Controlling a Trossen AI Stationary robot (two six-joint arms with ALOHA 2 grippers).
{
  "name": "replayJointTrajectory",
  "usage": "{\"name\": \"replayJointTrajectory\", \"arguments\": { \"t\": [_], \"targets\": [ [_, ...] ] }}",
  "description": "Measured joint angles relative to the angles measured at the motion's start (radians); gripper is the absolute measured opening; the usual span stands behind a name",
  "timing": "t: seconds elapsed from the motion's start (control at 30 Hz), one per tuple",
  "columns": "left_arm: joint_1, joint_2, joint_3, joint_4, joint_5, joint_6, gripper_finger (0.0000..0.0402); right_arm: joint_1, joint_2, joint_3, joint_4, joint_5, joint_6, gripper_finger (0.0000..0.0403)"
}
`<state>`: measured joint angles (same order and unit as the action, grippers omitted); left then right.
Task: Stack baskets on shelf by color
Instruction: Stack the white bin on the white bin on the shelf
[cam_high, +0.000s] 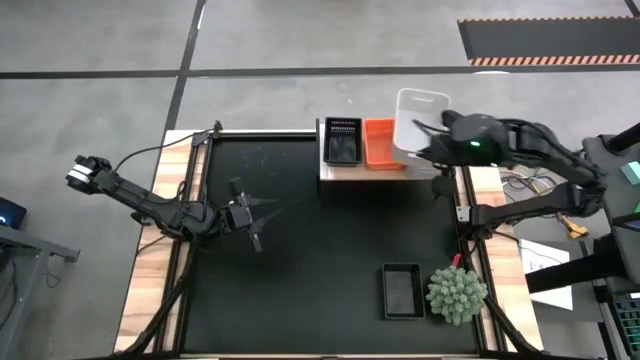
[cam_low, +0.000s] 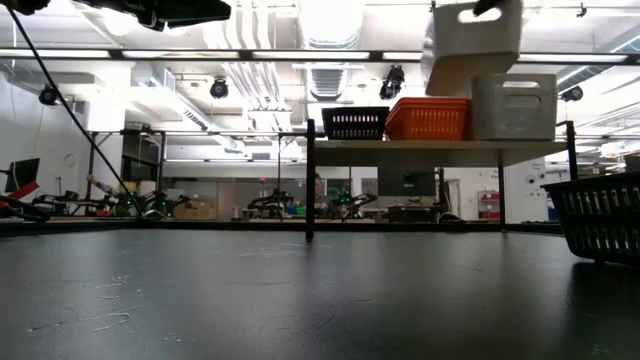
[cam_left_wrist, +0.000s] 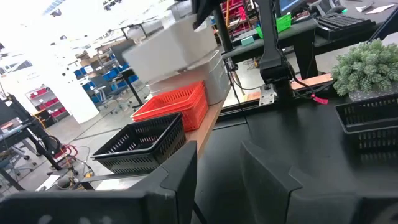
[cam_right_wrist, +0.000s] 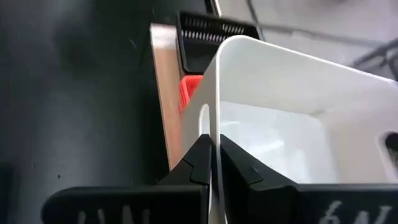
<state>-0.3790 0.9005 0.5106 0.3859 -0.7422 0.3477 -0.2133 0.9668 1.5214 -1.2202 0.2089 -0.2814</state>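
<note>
The right gripper (cam_right_wrist: 214, 163) pinches the rim of a white basket (cam_right_wrist: 292, 124), holding it tilted just above another white basket (cam_low: 513, 105) on the shelf (cam_high: 330, 172). Beside that one sit an orange basket (cam_high: 379, 143) and then a black basket (cam_high: 341, 142). The left gripper (cam_high: 252, 216) hovers well apart over the counter (cam_high: 300, 270), fingers spread and holding nothing. Another black basket (cam_high: 402, 291) lies beside the plant (cam_high: 456, 293).
</note>
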Motion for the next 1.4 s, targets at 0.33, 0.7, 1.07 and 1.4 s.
{"name": "replayJointTrajectory", "arguments": {
  "t": [0.33,0.7,1.07,1.4],
  "targets": [
    [0.0,0.0,0.0,0.0,0.0,0.0,0.0106,-0.068,0.18,0.331,-0.258,-0.014,-0.131,0.0008],
    [0.0,0.0,0.0,0.0,0.0,0.0,0.0106,-0.159,0.127,0.367,-0.352,-0.166,-0.315,0.0008],
    [0.0,0.0,0.0,0.0,0.0,0.0,0.0106,-0.179,0.055,0.229,-0.3,-0.185,-0.282,0.0008],
    [0.0,0.0,0.0,0.0,0.0,0.0,0.0106,-0.187,0.057,0.163,-0.271,-0.169,-0.277,0.0008]
  ]
}}
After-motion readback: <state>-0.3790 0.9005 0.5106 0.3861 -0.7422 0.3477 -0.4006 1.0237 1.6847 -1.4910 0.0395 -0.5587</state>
